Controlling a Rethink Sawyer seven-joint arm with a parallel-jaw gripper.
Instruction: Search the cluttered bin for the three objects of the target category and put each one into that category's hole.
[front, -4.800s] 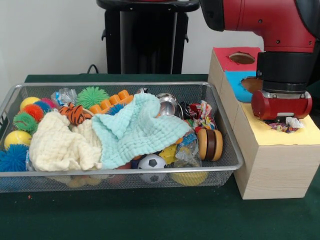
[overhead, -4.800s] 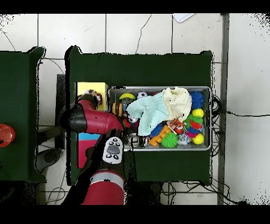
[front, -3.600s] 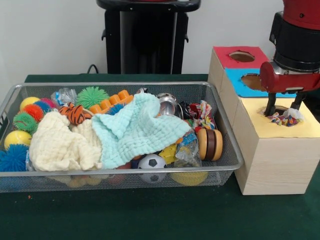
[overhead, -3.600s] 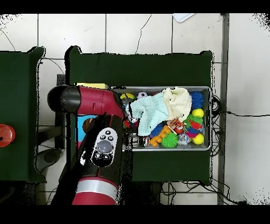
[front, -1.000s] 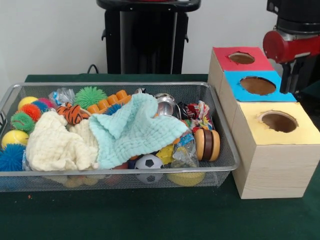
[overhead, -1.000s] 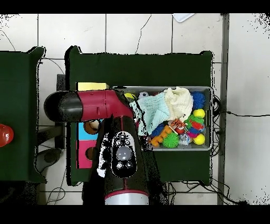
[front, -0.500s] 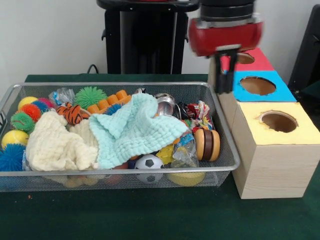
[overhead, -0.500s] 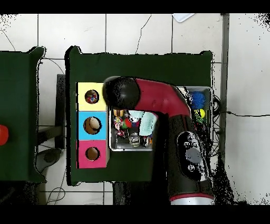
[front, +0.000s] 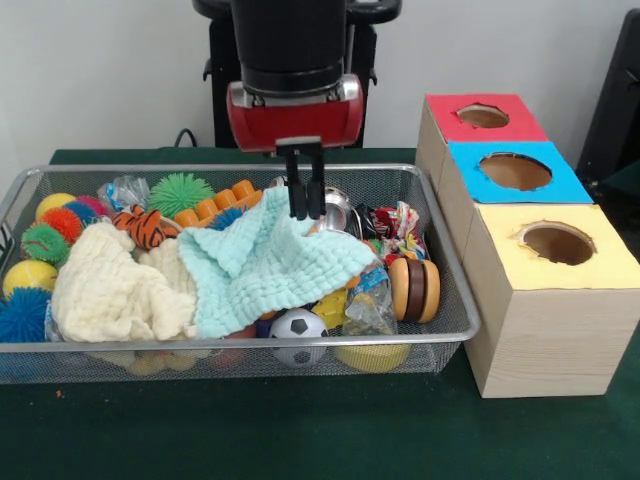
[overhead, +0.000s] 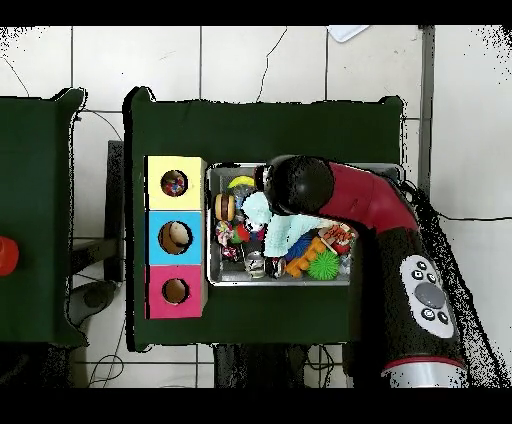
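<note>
The cluttered bin (front: 440, 330) sits on the green worktop (front: 300, 430), just beside the row of wooden boxes (front: 545, 330). The gripper (front: 304, 208), fingers together and empty, has swung from the boxes to above the mint cloth (front: 265, 265) (mid-bin). Judgement: one delivery is finished; searching resumes.

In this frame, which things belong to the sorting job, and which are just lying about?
Job:
- wire mesh bin holding the clutter
- gripper, jaws close together, over the mint cloth
- yellow-topped box, blue-topped box, red-topped box, each with a hole

Lying about:
- green table cover
- black stand behind
</note>
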